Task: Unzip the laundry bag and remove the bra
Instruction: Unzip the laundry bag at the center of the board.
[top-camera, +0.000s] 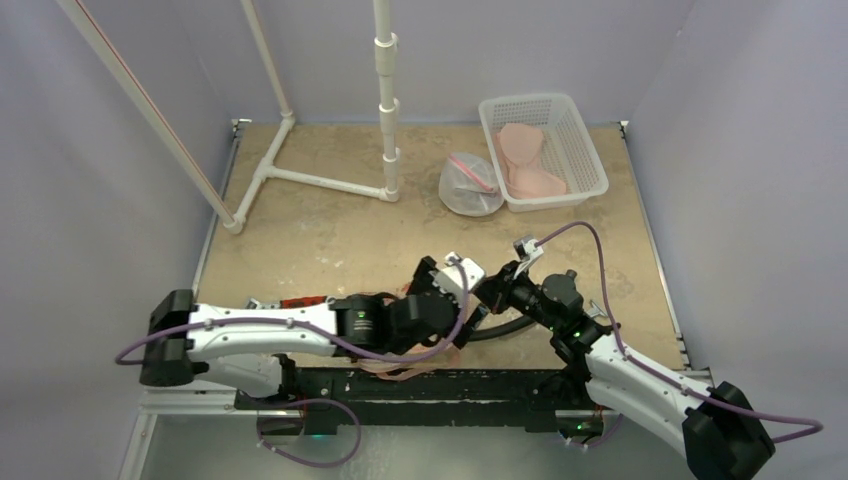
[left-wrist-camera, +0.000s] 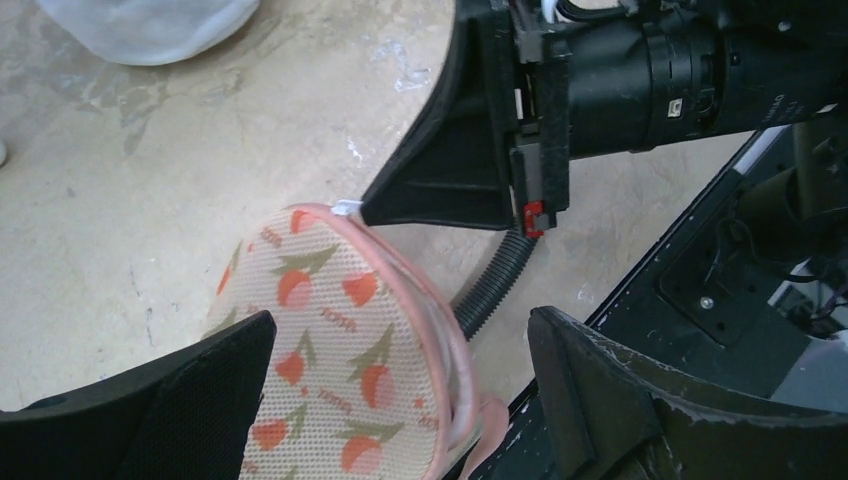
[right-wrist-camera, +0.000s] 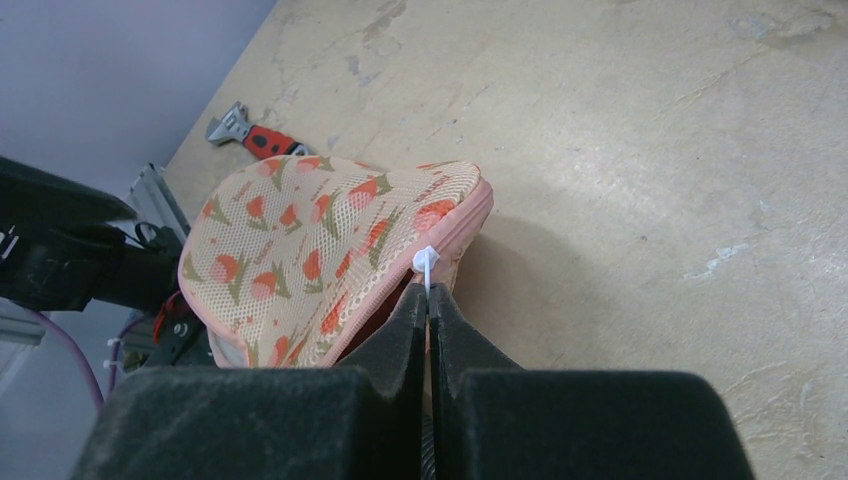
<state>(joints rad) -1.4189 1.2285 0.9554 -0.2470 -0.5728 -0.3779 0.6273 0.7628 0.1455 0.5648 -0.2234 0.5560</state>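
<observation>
One seemingly soft, light peach tulip-print mesh laundry bag (right-wrist-camera: 310, 250): right fingers (right-wrist-camera: 395, 345) pinched shut on its white zip tab (right-wrist-camera: 426, 262), left fingers (left-wrist-camera: 200, 400) wide apart, empty.

The mottled beige bench (top-camera: 330, 240) carried a white plastic pipe frame (top-camera: 387, 110) at its far left, the T-shaped foot flat on the surface and three posts upright. At the far right sat a white slotted plastic basket (top-camera: 590, 150). Just beside its left wall lay a translucent white mesh pouch with pink trim (top-camera: 468, 190). A red-handled adjustable wrench (right-wrist-camera: 255, 138) lay near the front left. Close to it, at the near edge, the peach mesh laundry bag printed with orange tulips (right-wrist-camera: 300, 250) rested, domed, with its pink zipper edge raised.
</observation>
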